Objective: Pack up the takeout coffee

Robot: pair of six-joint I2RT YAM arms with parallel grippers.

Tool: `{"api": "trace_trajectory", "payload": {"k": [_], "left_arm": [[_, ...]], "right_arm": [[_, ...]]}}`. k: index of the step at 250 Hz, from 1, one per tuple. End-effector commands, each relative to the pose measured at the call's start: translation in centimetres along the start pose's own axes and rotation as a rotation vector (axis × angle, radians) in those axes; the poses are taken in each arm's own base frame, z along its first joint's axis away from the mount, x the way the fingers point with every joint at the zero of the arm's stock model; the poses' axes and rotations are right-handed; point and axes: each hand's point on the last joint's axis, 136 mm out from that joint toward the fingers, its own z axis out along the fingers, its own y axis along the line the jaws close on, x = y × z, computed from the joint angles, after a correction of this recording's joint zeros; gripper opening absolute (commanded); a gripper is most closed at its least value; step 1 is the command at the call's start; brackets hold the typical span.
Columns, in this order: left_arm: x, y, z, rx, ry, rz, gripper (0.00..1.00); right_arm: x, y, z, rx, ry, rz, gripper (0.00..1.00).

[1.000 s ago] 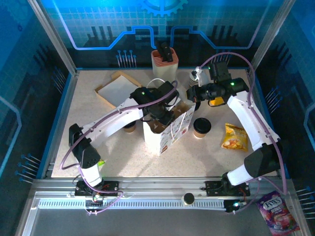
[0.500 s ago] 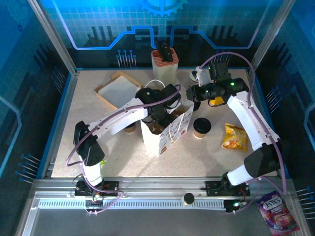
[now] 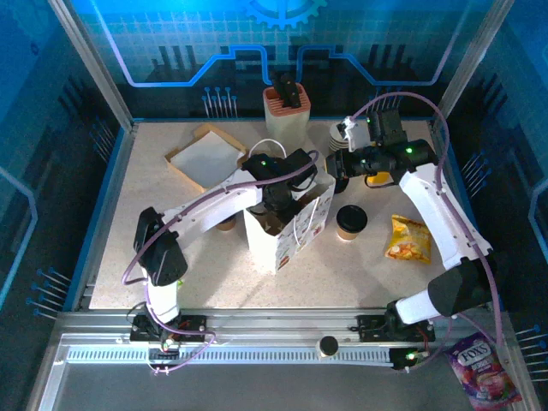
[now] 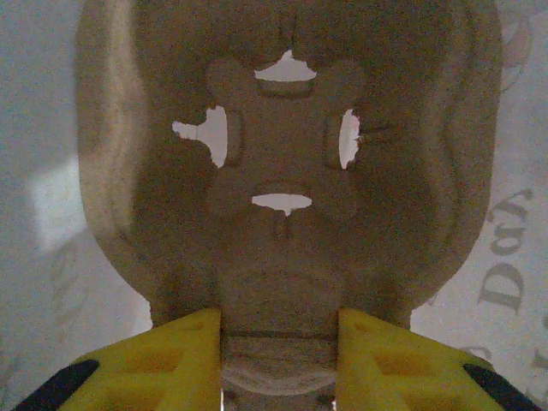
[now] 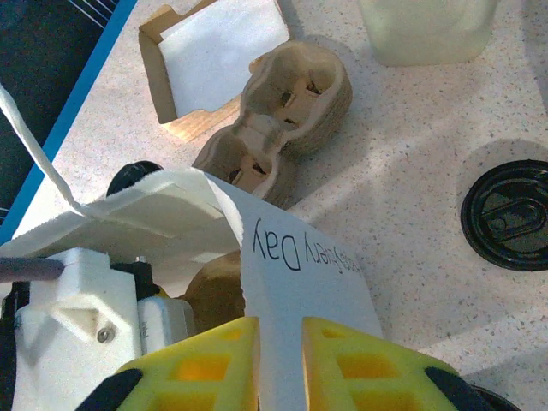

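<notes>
1. Takeout coffee, a tan cup with a black lid (image 3: 351,221), is standing upright on the table (image 3: 197,287), just beside the right side of the white paper bag (image 3: 295,238) and outside it.
2. A second cup is standing against the bag's left side, half hidden under the left arm, with its black lid (image 5: 134,177) showing past the bag's rim in the right wrist view.
3. The bag is standing open near the middle of the table, and the left arm is reaching down into its mouth.
4. The left gripper (image 4: 279,334) is sitting inside the bag, pinching the near edge of a brown pulp cup carrier (image 4: 282,171) between its yellow fingers. The bag's white walls are surrounding the carrier.
5. The right gripper (image 5: 281,330) is straddling the top edge of the bag's printed wall, its fingers standing slightly apart with the paper between them. Whether they are clamping the paper, I cannot tell.
6. A stack of spare pulp carriers (image 5: 287,111) is lying on the table beyond the bag, next to a shallow cardboard tray (image 3: 204,156).
7. A loose black lid (image 5: 511,214) is lying flat on the table to the right of that stack.
8. A yellow snack packet (image 3: 407,238) is lying to the right of the first cup, apart from it.
</notes>
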Motion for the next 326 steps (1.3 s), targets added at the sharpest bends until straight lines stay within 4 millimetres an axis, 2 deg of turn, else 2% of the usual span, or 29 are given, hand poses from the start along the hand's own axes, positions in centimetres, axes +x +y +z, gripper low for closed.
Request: {"api": "trace_trajectory", "payload": {"k": [1, 136, 220, 326], "left_arm": [[0.9, -0.1, 1.1, 0.028, 0.045, 0.007, 0.34], [3.2, -0.2, 5.4, 0.055, 0.105, -0.016, 0.37], [3.3, -0.3, 8.0, 0.069, 0.110, -0.022, 0.41], [4.7, -0.2, 11.4, 0.075, 0.138, -0.052, 0.46]], "right_arm": [[0.0, -0.4, -0.7, 0.014, -0.021, 0.006, 0.22], [0.2, -0.7, -0.9, 0.022, -0.030, 0.012, 0.28], [0.5, -0.8, -0.9, 0.028, -0.026, 0.018, 0.30], [0.9, -1.1, -0.6, 0.033, -0.015, 0.022, 0.32]]}}
